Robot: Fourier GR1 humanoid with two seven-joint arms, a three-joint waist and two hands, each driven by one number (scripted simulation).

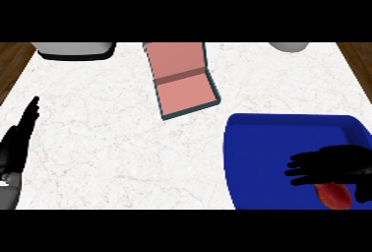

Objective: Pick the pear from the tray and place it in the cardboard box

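The pear (334,197) is a reddish-orange fruit lying in the blue tray (276,147) at the lower right. My right hand (338,165) is spread over the pear's upper end and hides part of it. Its fingers point left and look relaxed, and the thumb (362,193) reaches down beside the fruit. The cardboard box (181,78) lies open at the top centre, with a pinkish inside and dark teal sides. My left hand (18,140) rests at the left edge, fingers straight and pointing up.
A grey object on a dark base (76,50) stands at the top left. A pale rounded object (289,47) shows at the top right. White marble counter (109,147) stretches between the box, the tray and the left hand; wooden floor shows past both side edges.
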